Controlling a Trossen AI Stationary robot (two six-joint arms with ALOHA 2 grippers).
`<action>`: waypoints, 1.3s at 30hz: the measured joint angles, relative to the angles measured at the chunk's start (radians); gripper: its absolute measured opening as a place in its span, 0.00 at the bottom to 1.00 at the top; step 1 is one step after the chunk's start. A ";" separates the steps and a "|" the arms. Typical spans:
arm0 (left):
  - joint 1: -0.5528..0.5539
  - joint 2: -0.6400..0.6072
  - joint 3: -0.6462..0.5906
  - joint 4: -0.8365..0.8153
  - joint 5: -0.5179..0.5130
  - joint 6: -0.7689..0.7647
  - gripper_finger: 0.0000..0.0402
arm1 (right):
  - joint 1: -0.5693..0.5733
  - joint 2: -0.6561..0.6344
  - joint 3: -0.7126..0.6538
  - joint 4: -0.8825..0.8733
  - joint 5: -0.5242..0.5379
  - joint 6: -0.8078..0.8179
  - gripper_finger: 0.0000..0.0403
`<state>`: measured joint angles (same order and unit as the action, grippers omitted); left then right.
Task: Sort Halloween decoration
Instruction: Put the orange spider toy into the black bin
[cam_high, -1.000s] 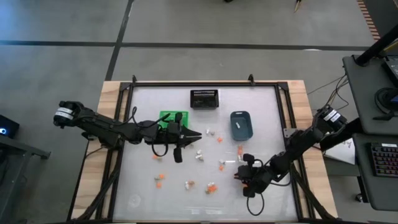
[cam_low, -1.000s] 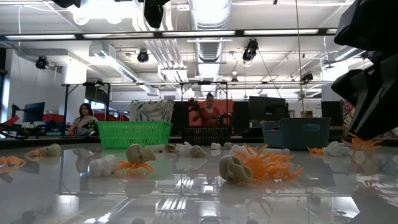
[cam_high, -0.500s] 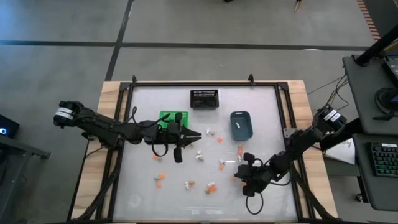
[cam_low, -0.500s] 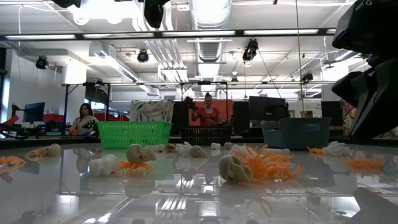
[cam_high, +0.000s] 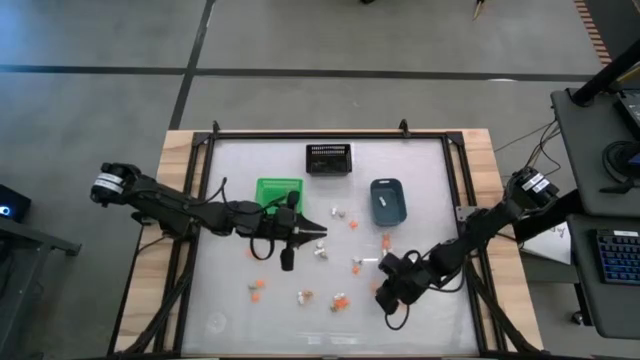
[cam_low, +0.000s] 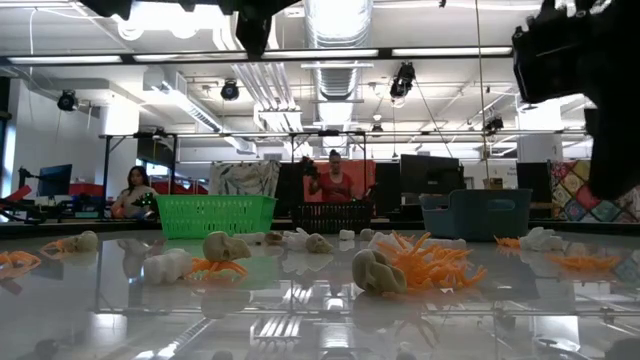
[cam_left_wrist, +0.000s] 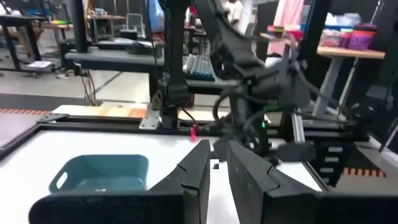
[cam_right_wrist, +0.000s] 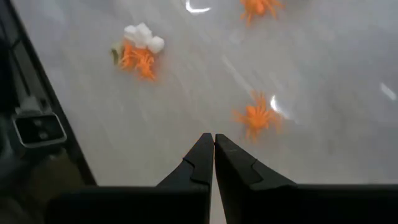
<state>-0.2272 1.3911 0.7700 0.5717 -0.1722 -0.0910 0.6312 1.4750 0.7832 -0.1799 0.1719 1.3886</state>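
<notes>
The right gripper (cam_right_wrist: 214, 144) hangs over the white tabletop (cam_high: 420, 170) with its fingers pressed together on nothing, just above an orange spider-like trinket (cam_right_wrist: 257, 116). The left gripper (cam_high: 316, 232), near the table's middle, shows a narrow gap; whether it holds anything cannot be told. Tiny spiky orange and lumpy white trinkets (cam_high: 338, 300) lie scattered. A blue-grey plastic bin (cam_high: 388, 201) holds one small white piece.

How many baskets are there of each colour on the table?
green basket: 1
black mesh basket: 1
blue-grey basket: 1
Total: 3
</notes>
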 joint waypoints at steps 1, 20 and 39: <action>-0.001 0.002 0.000 0.003 0.001 0.001 0.09 | 0.000 0.000 0.021 -0.034 0.003 0.029 0.02; -0.012 -0.205 0.000 -0.316 -0.001 0.089 0.09 | -0.043 0.212 0.433 -0.597 -0.039 0.304 0.02; -0.034 -0.415 0.000 -0.539 -0.001 0.161 0.09 | -0.086 0.433 0.728 -0.881 -0.102 0.307 0.22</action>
<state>-0.2611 0.9761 0.7700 0.0331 -0.1730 0.0704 0.5455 1.9076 1.5109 -1.0609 0.0698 1.6951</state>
